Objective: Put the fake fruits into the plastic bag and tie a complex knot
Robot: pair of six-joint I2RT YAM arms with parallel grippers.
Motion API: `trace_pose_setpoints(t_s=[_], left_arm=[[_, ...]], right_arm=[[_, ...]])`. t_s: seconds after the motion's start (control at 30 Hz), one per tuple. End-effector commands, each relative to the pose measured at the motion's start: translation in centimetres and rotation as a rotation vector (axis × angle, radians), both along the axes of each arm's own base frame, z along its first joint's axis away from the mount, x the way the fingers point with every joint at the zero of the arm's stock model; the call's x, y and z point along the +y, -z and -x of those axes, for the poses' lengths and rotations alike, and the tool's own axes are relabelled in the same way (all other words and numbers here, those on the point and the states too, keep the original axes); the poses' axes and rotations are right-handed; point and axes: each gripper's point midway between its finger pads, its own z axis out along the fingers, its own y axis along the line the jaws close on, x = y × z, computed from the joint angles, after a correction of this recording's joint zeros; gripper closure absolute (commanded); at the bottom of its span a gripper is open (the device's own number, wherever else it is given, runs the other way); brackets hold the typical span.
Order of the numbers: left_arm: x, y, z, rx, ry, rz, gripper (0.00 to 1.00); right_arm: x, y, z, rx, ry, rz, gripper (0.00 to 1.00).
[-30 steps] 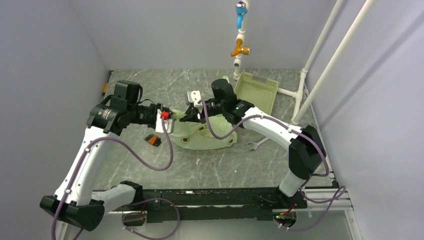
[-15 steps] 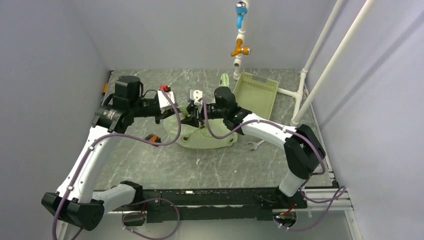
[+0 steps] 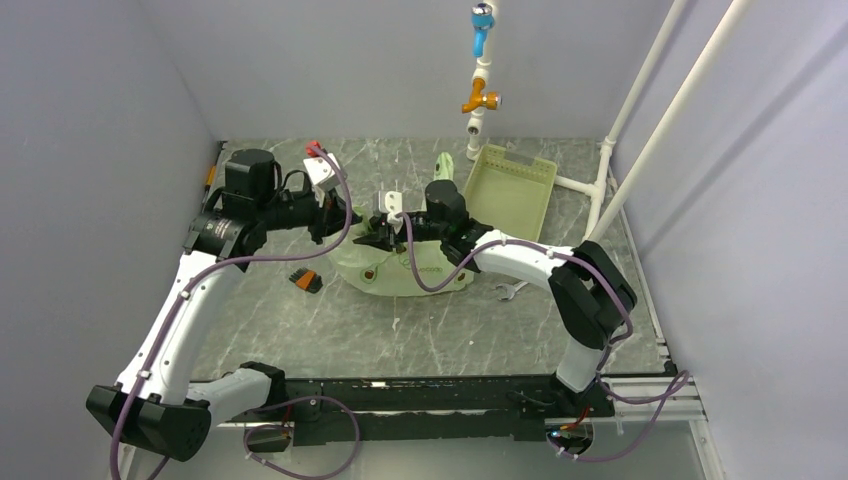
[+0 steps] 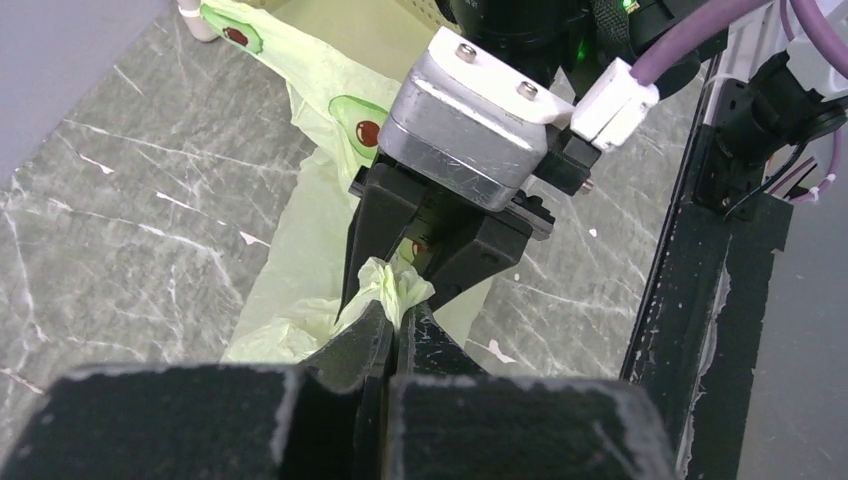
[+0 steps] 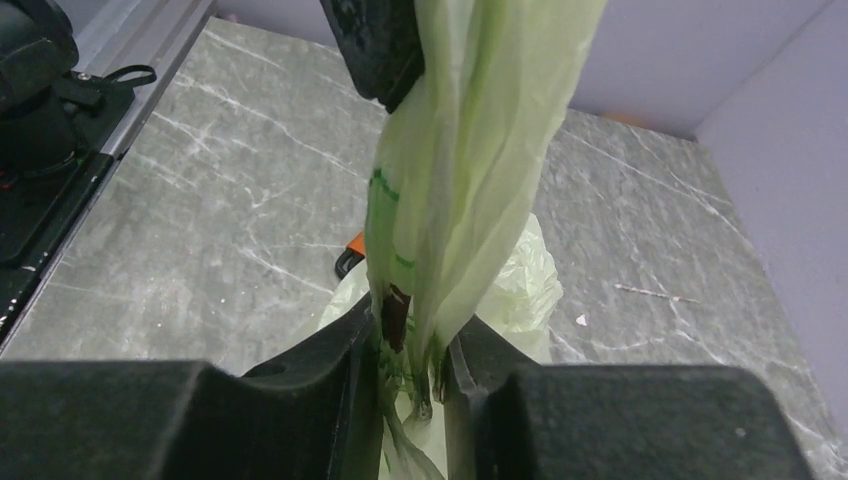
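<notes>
Pale green film printed with avocados: the bag (image 3: pixel 410 272) lies slumped in the middle of the table (image 3: pixel 300 335), between the two arms. Its body rests on the surface and its top is drawn up into twisted strands. The fruits do not show anywhere. The bulge of the body suggests they are inside, though the top view is too small to be sure.

The left gripper (image 4: pixel 395 322) has its fingers pressed together on a crumpled tuft of film, holding that end off the table so it cannot sag back. Facing it, the right gripper (image 5: pixel 410 350) has its fingers slightly open around a thick twisted rope of film that rises out of its view. The two tips sit almost touching, likely so that one strand can be passed round the other.

I judge this to be the knotting stage, with the packing done. The film is thin and slick, so a tuft could pull free under tension.

Further out lie a block (image 3: pixel 307 281) to the left, a wrench (image 3: pixel 508 290) to the right and a tray (image 3: pixel 512 185) behind.
</notes>
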Motion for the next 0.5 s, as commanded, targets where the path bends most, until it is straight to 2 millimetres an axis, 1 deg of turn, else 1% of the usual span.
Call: trace_pose_setpoints(t_s=[0.0, 0.07, 0.1, 0.2, 0.27, 0.33, 0.4, 0.47], left_arm=[[-1.7, -9.4, 2.5, -0.265, 0.157, 0.166, 1.00], [-1.8, -9.2, 2.9, -0.263, 0.176, 0.154, 1.00], [-1.7, -8.9, 2.8, -0.259, 0.174, 0.145, 1.00], [-1.4, -7.5, 2.9, -0.253, 0.177, 0.105, 1.00], [-1.2, -6.7, 2.8, -0.254, 0.167, 0.086, 1.00], [-1.0, -5.7, 2.8, -0.249, 0.164, 0.065, 1.00], [-0.9, -5.1, 2.7, -0.247, 0.156, 0.053, 1.00], [-0.8, -4.8, 2.7, -0.250, 0.152, 0.046, 1.00]], right_arm=[[-1.7, 8.7, 0.7, 0.169, 0.023, 0.208, 0.72], [-1.7, 7.8, 0.5, 0.171, 0.031, 0.197, 0.64], [-1.8, 7.0, 0.3, 0.168, 0.035, 0.186, 0.63], [-2.4, 4.0, 0.0, 0.150, 0.054, 0.136, 0.61], [-2.9, 2.0, 0.2, 0.125, 0.057, 0.109, 0.63], [-3.4, -0.1, 0.9, 0.094, 0.043, 0.089, 0.64], [-4.0, -1.6, 1.8, 0.069, 0.018, 0.082, 0.64], [-4.5, -2.7, 2.8, 0.047, -0.007, 0.080, 0.60]])
